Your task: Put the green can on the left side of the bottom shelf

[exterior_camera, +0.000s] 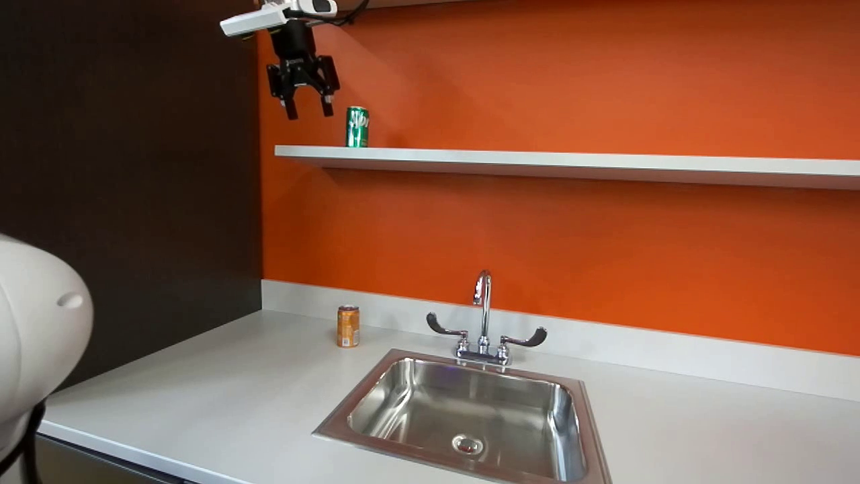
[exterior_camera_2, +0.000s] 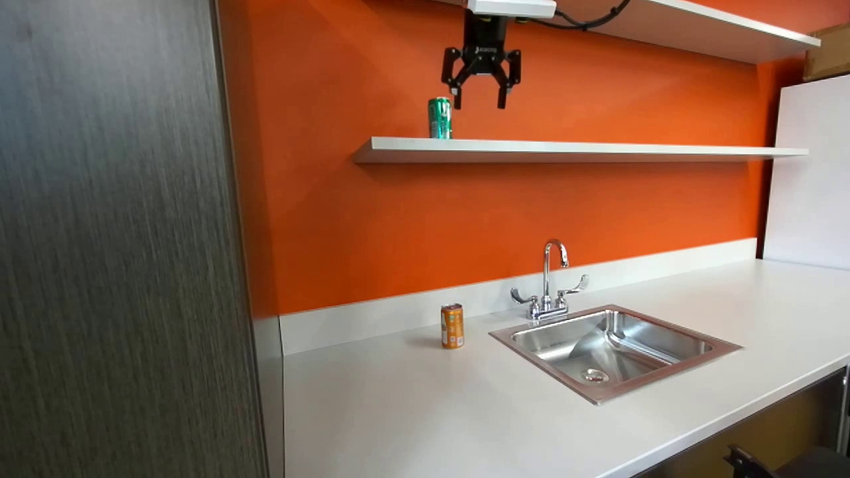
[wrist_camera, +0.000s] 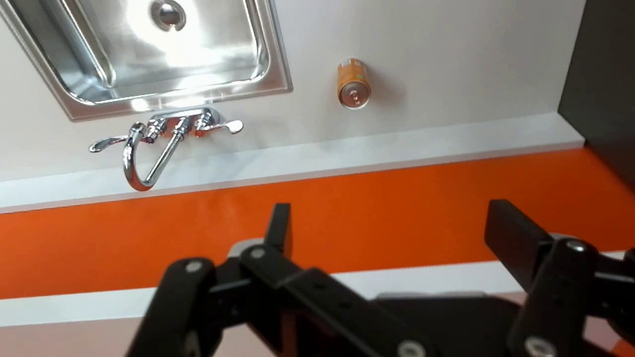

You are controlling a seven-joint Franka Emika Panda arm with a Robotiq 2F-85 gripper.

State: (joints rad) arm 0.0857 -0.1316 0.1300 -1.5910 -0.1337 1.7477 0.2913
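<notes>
The green can (exterior_camera: 357,127) stands upright near the left end of the bottom shelf (exterior_camera: 537,160). The can (exterior_camera_2: 439,118) and the shelf (exterior_camera_2: 564,151) show in both exterior views. My gripper (exterior_camera: 310,113) is open with nothing between its fingers, above the shelf's height. In an exterior view the gripper (exterior_camera_2: 479,105) appears just up and to the right of the can, apart from it. In the wrist view the open fingers (wrist_camera: 389,213) frame bare orange wall, with the shelf's white band (wrist_camera: 74,305) behind them. The can is out of view there.
A small orange can (exterior_camera: 348,327) stands on the white countertop (exterior_camera: 222,396), left of the steel sink (exterior_camera: 396,437) and its faucet (exterior_camera: 485,302). A dark panel (exterior_camera: 134,168) bounds the left side. An upper shelf (exterior_camera_2: 717,33) is at the top.
</notes>
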